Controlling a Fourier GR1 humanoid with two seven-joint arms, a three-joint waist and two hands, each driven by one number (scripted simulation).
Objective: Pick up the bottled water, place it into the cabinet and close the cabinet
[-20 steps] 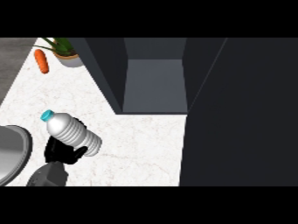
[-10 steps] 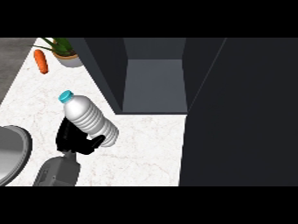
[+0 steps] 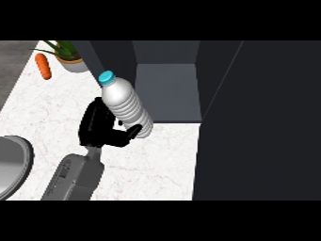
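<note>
Here, bottled water [image 3: 126,104], clasped by left robot hand [image 3: 99,128]

The tabletop [image 3: 44,117] is white stone with faint veining, running leftward from the dark open cabinet [image 3: 166,94], which stands along its right side. Just left of the cabinet's far corner sits 1 potted plant [image 3: 71,59] in a pale pot, and 1 orange carrot [image 3: 43,66] lies just beyond it, further left. Well left of the cabinet's near end, a grey rounded basin [image 3: 3,164] shows at the tabletop's edge.
</note>
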